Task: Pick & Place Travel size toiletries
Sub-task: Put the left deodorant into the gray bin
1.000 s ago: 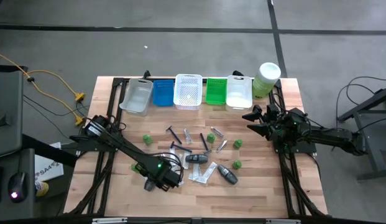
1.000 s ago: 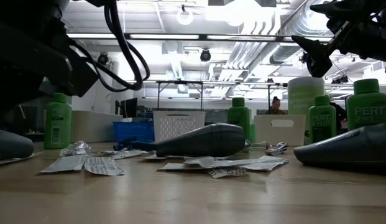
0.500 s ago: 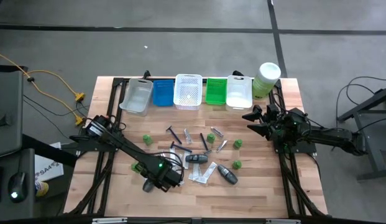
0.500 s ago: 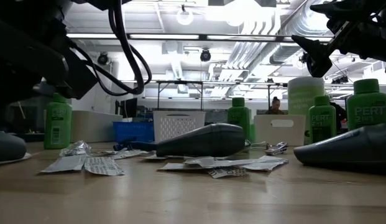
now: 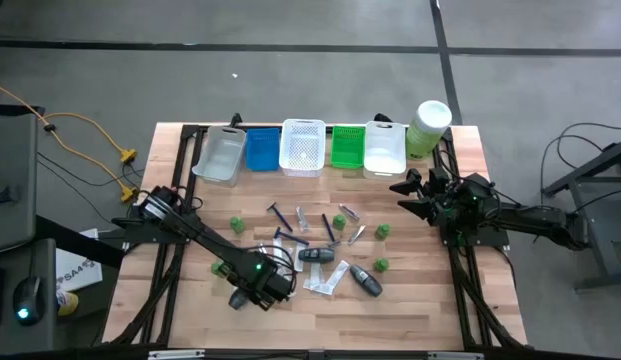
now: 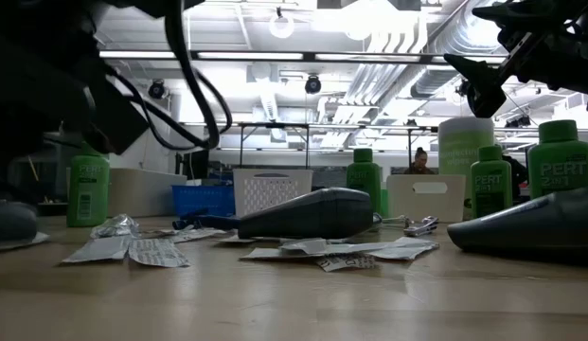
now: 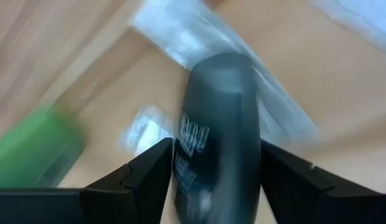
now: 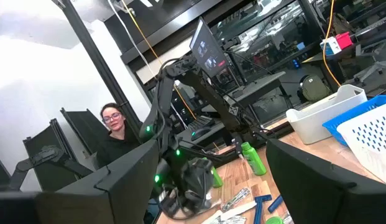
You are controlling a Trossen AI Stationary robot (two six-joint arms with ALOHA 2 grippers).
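On the table (image 5: 410,310), at 12 o'clock edge: row of baskets (image 5: 302,148), pale-green canister (image 5: 428,126) at 1 o'clock. L arm reaches to 7 o'clock of the clutter; left tool (image 5: 252,298) low over the wood, fingers (image 7: 133,180) either side of a dark grey oval piece (image 7: 216,124), fairly wide, clamped or not: can't tell. Right tool (image 5: 404,196) hangs at 3 o'clock, jaws apart, empty. Centre: more oval pieces (image 5: 367,283), green bottles (image 5: 381,231), razors (image 5: 280,214), sachets (image 5: 326,278), silvery tubes (image 5: 356,234) scattered loose.
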